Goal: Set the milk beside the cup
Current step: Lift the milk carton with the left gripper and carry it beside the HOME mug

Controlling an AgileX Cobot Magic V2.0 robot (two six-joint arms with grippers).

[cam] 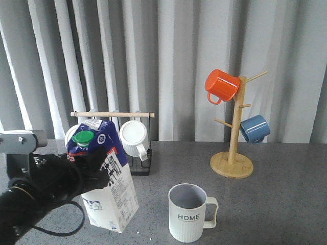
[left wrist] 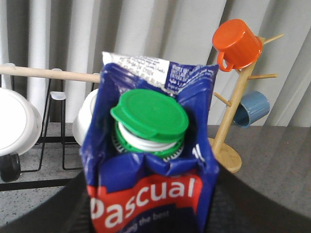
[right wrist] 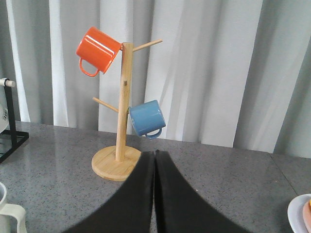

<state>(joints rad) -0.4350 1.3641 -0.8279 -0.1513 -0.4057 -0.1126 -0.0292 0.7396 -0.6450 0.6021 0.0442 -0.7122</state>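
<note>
The milk carton (cam: 108,181), dark blue and white with a green cap (cam: 83,137), leans to the left at the front left of the table. Its lower corner is clear of the table. My left gripper (cam: 89,171) is shut on its upper part. In the left wrist view the carton (left wrist: 150,194) with its red Pascual label fills the middle, between the black fingers (left wrist: 245,204). The ribbed HOME cup (cam: 188,213) stands to the right of the carton, apart from it, handle to the right. My right gripper (right wrist: 154,154) is shut and empty; it does not show in the front view.
A black rack (cam: 144,164) with white mugs (cam: 134,137) stands behind the carton. A wooden mug tree (cam: 234,153) with an orange mug (cam: 222,85) and a blue mug (cam: 254,128) stands at the back right. A plate edge (right wrist: 301,213) lies at the far right.
</note>
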